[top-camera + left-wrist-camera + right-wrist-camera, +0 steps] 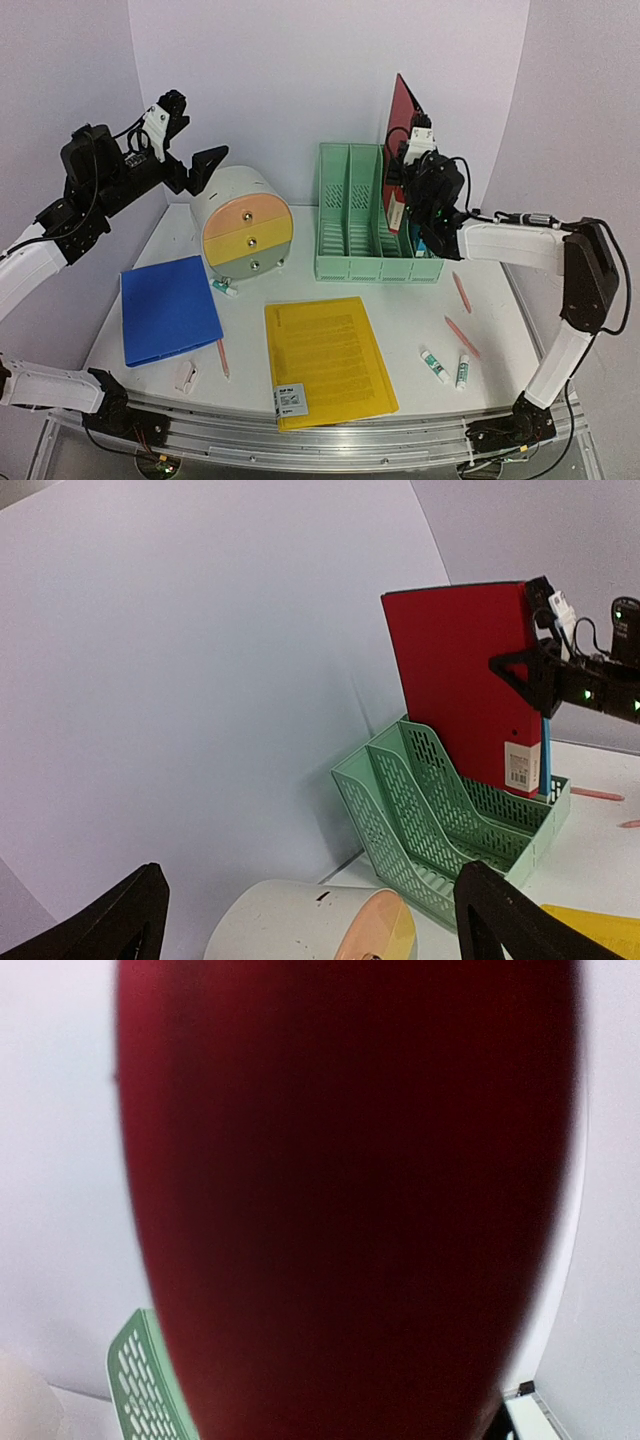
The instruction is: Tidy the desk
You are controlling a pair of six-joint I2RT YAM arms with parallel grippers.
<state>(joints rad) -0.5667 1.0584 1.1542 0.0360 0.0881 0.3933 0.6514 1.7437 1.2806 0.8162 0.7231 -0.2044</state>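
Observation:
The white desk (420, 310) holds loose stationery. A red folder (402, 112) stands upright in the right slot of the green file rack (350, 222). My right gripper (409, 165) is at the folder's near edge and looks shut on it. In the right wrist view the red folder (350, 1200) fills the frame and hides the fingers. In the left wrist view the red folder (465, 680) shows with the right gripper (545, 670) on its edge. My left gripper (195, 135) is open and empty, raised above the round drawer unit (245, 225).
On the desk lie a blue folder (168, 308), a yellow folder (328, 360), three glue sticks (434, 365), three pink pencils (461, 291) and a white eraser (186, 374). A thin blue item (419, 240) stands in the rack beside the red folder. Lilac walls close in the back and sides.

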